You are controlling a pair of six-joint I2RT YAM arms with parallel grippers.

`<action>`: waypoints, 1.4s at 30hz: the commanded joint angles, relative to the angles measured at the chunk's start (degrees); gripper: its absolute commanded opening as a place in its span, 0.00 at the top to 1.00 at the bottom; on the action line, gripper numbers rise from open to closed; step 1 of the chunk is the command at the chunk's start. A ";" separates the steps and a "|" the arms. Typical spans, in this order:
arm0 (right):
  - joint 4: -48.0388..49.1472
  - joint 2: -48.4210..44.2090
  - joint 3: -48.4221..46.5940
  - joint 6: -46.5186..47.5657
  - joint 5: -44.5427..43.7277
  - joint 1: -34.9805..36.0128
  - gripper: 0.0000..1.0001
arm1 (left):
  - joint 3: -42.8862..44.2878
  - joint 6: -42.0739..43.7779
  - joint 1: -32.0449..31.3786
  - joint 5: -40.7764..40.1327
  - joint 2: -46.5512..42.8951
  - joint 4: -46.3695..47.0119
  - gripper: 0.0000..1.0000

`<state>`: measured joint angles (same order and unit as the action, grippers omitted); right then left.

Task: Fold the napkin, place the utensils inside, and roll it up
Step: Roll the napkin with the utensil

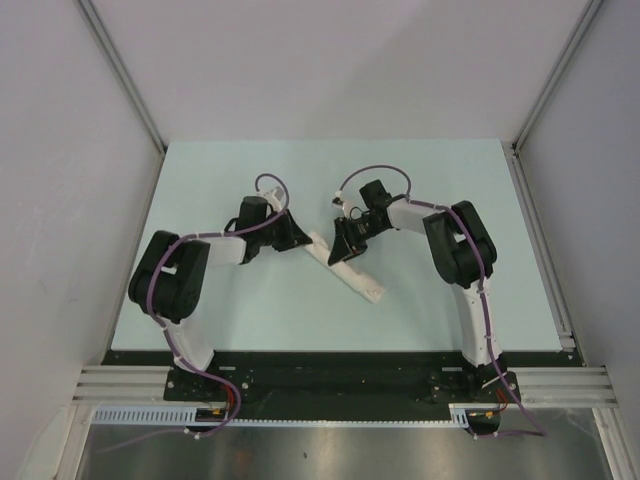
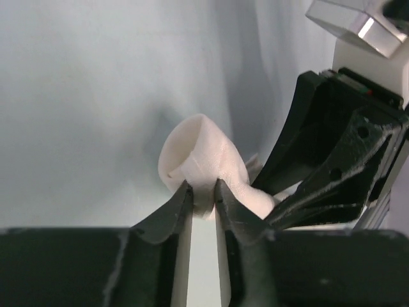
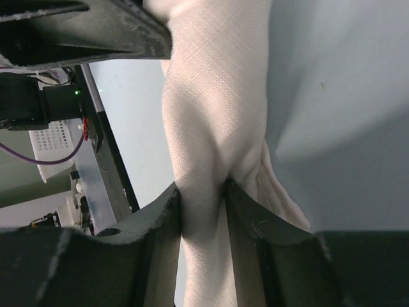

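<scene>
The napkin is a tight white roll lying diagonally on the pale table, running from upper left to lower right. My left gripper is shut on the roll's upper left end; in the left wrist view its jaws pinch the curled end of the napkin. My right gripper is opening around the roll's middle; in the right wrist view the napkin passes between its jaws. The knife is hidden.
The pale table has a metal rail along its right edge and a black strip at the near edge. The right gripper's black body sits close beside my left fingers.
</scene>
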<state>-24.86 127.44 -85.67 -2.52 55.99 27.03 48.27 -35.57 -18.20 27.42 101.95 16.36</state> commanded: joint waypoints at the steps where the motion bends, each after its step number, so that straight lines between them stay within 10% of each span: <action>1: -2.91 -0.68 0.85 -0.90 -2.89 0.84 0.57 | 2.18 -0.99 -1.32 1.85 1.41 2.54 0.92; 15: -2.21 -20.82 3.05 2.26 -34.70 13.12 0.40 | 5.16 -2.04 -1.32 1.23 2.55 -0.80 1.00; 28: -3.61 -12.48 1.03 3.58 -39.81 16.66 0.40 | 7.01 -3.36 -1.32 1.49 3.43 -2.12 0.99; 42: -4.05 -12.65 1.91 2.96 -44.38 13.14 0.41 | 8.33 -2.22 -0.79 0.27 2.20 -4.67 0.40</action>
<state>-28.51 115.50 -82.65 -0.25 15.46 42.00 54.43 -38.79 -19.00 27.83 105.14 12.58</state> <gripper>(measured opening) 0.593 0.577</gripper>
